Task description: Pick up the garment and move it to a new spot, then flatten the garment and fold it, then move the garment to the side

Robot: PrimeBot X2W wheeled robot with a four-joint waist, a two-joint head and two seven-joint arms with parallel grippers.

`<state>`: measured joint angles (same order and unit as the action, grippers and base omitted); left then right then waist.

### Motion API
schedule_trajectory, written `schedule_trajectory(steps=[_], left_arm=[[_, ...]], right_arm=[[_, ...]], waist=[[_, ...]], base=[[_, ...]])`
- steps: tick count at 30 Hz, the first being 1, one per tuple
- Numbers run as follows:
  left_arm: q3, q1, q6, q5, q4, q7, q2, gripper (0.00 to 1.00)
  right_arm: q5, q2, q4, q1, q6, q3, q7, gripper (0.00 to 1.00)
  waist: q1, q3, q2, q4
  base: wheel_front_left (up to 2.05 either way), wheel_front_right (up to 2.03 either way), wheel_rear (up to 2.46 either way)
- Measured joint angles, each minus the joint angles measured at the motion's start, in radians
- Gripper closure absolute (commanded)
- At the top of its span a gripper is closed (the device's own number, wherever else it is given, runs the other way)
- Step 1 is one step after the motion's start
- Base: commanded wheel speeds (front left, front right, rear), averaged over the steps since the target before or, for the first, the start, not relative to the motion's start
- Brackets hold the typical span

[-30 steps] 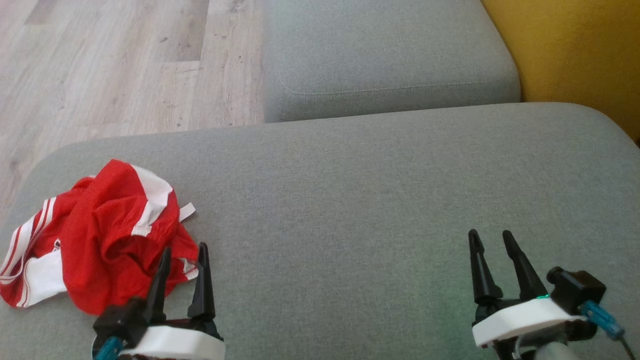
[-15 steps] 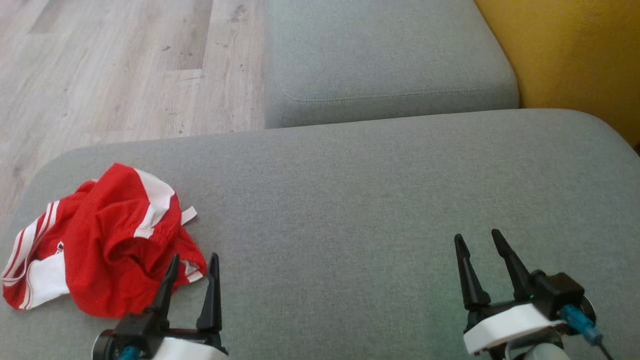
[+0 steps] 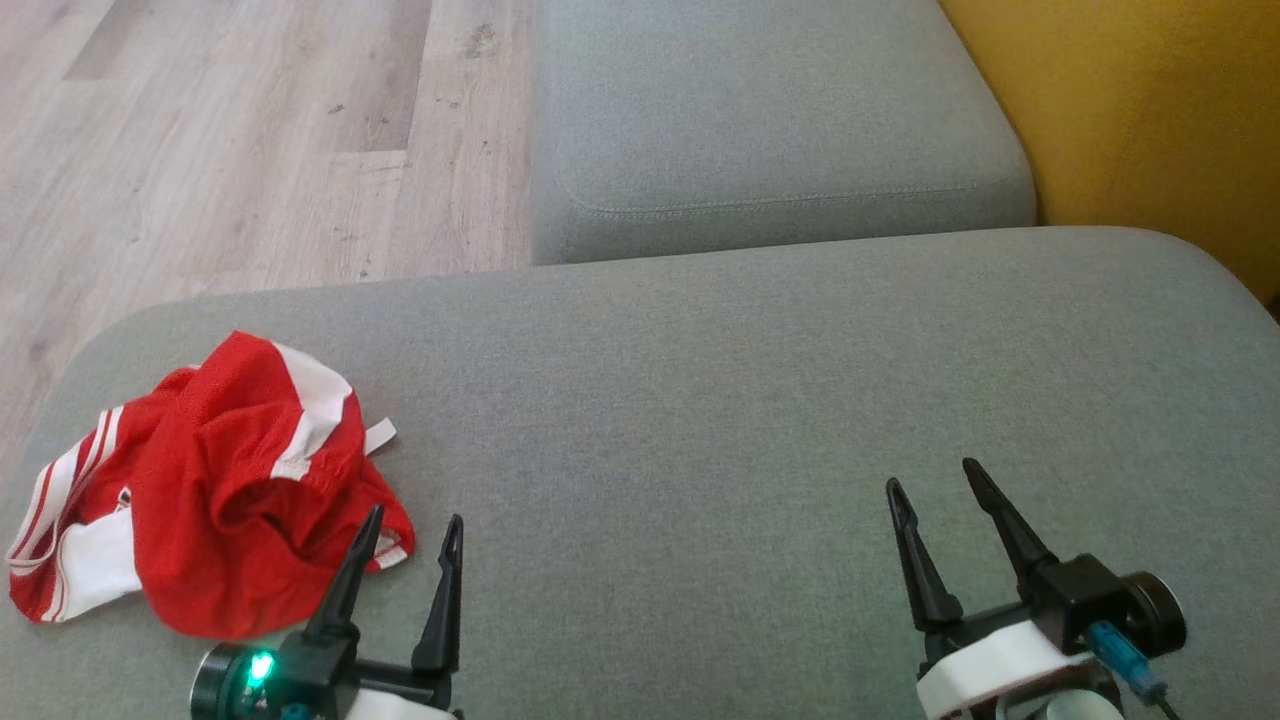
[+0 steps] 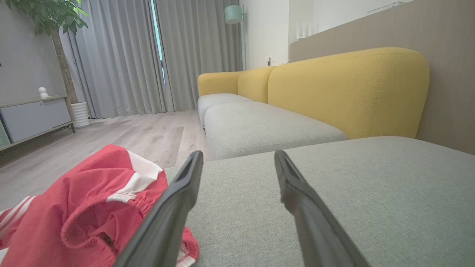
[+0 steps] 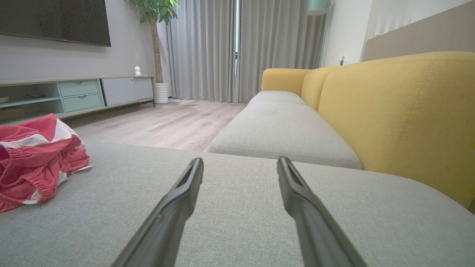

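Lying crumpled at the head view's 8 o'clock, the garment (image 3: 215,500) is resting on the grey cushion (image 3: 750,400). The left gripper (image 3: 414,517) is hovering at 7 o'clock, fingers apart and empty, just beside the garment's near edge. The right gripper (image 3: 930,472) is hovering at 4 o'clock, fingers likewise spread, well apart from it.

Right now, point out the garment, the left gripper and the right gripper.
garment (image 3: 215,500), head view, on its crumpled red middle.
left gripper (image 3: 415,515), head view, midway between the tips of its open fingers.
right gripper (image 3: 929,474), head view, midway between the tips of its open fingers.
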<state>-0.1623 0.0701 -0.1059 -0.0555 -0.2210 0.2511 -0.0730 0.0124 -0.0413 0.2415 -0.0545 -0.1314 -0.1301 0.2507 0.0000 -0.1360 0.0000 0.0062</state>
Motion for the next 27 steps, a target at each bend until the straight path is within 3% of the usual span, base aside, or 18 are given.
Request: schedule_trajectory(steps=[17, 27], left_arm=[[0.005, 0.003, -0.008, 0.004, -0.008, 0.001, 0.006, 0.00], [0.006, 0.002, 0.001, 0.013, 0.008, 0.001, 0.013, 0.00]], right_arm=[[-0.001, 0.000, 0.009, -0.019, 0.000, -0.011, 0.000, 0.00], [0.004, 0.000, -0.001, -0.018, 0.000, -0.041, 0.000, 0.00]], waist=[[0.0000, -0.002, 0.0000, 0.015], [0.0000, 0.006, 0.0000, 0.138]], base=[[0.00, 0.00, 0.00], [0.00, 0.00, 0.00]])
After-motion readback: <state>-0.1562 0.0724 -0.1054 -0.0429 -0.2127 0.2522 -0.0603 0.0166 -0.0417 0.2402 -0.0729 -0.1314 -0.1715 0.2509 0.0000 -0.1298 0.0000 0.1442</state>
